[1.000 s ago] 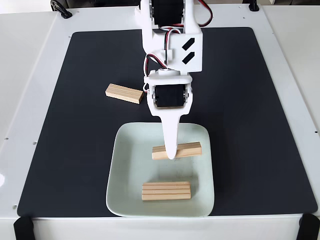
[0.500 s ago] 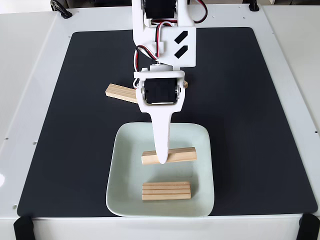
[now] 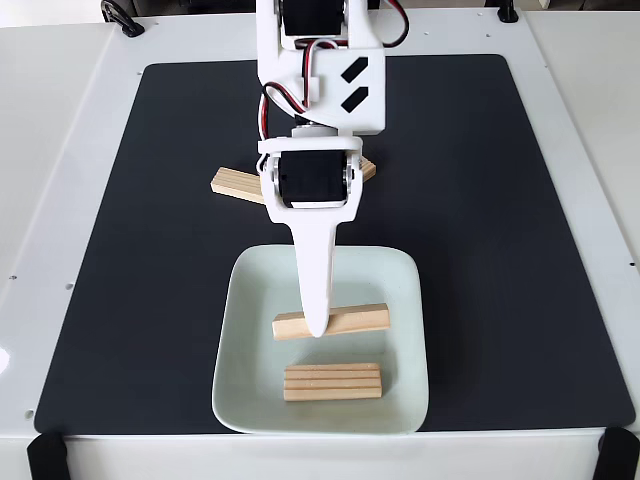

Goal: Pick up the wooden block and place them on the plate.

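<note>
Two blocks at the plate, at least one left on the mat.

Mid-frame, the pincer grips a wooden block over the plate; whether it rests there I cannot tell. A grooved block lies lower on the plate. Another block waits upper left on the black mat.
</note>
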Action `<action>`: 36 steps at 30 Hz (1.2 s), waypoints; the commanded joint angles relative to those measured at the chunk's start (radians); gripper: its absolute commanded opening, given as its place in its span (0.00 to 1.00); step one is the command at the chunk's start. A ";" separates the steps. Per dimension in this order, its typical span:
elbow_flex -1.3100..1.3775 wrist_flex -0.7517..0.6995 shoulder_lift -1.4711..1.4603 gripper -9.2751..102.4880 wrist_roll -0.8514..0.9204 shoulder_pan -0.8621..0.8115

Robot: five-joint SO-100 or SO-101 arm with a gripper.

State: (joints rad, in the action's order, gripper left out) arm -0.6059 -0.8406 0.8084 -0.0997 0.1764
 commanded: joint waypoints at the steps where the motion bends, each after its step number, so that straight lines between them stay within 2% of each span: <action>1: -0.018 0.015 0.023 0.30 0.003 -0.011; 4: -0.040 0.015 0.028 0.39 -0.003 -0.012; 7: -0.040 0.015 0.029 0.43 -0.006 -0.012; 13: -0.064 0.002 0.097 0.43 -0.009 -0.014; 21: -0.356 -0.186 0.425 0.43 0.005 0.002; 24: -0.502 -0.219 0.551 0.35 0.005 0.003; 30: -0.744 -0.224 0.752 0.07 0.005 -0.012; 33: -0.845 -0.224 0.822 0.11 0.005 -0.015; 36: -0.936 -0.224 0.876 0.09 0.005 -0.023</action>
State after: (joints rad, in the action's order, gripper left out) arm -1.4895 -1.0600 1.5969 -0.0997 0.1565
